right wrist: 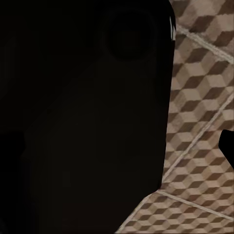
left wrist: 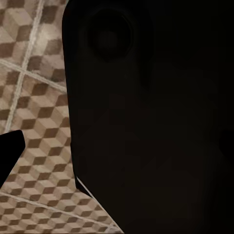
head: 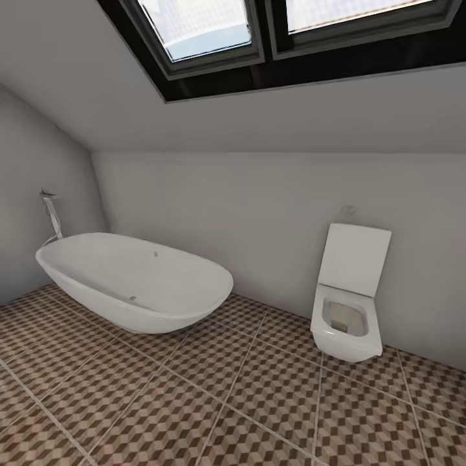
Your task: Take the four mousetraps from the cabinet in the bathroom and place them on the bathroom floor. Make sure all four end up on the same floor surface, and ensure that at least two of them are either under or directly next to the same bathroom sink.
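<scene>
The bathroom floor [head: 259,401] spreads out ahead, tiled in a brown-and-beige cube pattern with pale grout lines. The mousetraps, the cabinet and the bathroom sink are out of view. In the left wrist view a large black part of the robot blocks most of the picture. Beside it are floor tiles [left wrist: 39,122] and one black fingertip [left wrist: 9,156] at the edge. The right wrist view is much the same, with floor tiles [right wrist: 200,107] and a black fingertip [right wrist: 228,146] at its edge. Whether either gripper is open or shut cannot be told.
A white oval bathtub [head: 136,285] stands at the left with a chrome floor faucet [head: 52,217] behind it. A white wall-hung toilet [head: 346,317], lid up, is at the right against the back wall. Dark-framed skylights [head: 200,26] sit in the sloped ceiling.
</scene>
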Robot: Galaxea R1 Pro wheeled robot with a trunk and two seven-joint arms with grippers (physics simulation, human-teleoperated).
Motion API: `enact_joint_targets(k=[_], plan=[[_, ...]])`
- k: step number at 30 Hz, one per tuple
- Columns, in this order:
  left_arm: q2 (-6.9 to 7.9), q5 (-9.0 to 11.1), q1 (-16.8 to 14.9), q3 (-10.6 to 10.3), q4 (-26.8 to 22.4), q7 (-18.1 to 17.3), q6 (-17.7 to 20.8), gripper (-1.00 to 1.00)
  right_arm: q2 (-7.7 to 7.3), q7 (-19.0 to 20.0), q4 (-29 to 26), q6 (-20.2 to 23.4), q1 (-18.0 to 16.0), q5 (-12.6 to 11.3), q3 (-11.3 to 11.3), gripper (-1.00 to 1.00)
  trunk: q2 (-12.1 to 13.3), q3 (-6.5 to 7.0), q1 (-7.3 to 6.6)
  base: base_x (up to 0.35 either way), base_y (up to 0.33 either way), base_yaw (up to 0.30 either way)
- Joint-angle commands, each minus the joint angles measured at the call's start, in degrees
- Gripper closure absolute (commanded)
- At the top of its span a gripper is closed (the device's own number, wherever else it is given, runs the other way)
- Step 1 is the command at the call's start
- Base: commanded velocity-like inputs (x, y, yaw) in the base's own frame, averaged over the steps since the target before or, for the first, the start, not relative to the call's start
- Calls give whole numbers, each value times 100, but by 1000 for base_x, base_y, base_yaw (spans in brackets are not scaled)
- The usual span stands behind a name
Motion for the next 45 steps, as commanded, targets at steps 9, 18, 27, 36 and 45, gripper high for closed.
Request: enact_joint_targets(k=[9,18,27,36,45], plan=[[-9,22,-8,37,-139,0,-26,-100,10,1,1,-29,-8,42,18,-100,-3,-3,0,0,0,0],[-9,17,-8,31,-172,0,-26,-100,9,-8,0,-27,-9,51,14,-100,-3,-3,0,0,0,0],[-9,18,-8,29,-175,0,-26,-100,17,-15,0,-41,-9,22,-27,-100,-3,-3,0,0,0,-20],[-9,18,-8,27,-176,0,-26,-100,17,-16,1,-98,-9,-22,-49,-100,-3,-3,0,0,0,-204],[-9,15,-8,26,-180,0,-26,-100,18,-10,4,-112,-9,-39,-54,-100,-3,-3,0,0,0,-280]])
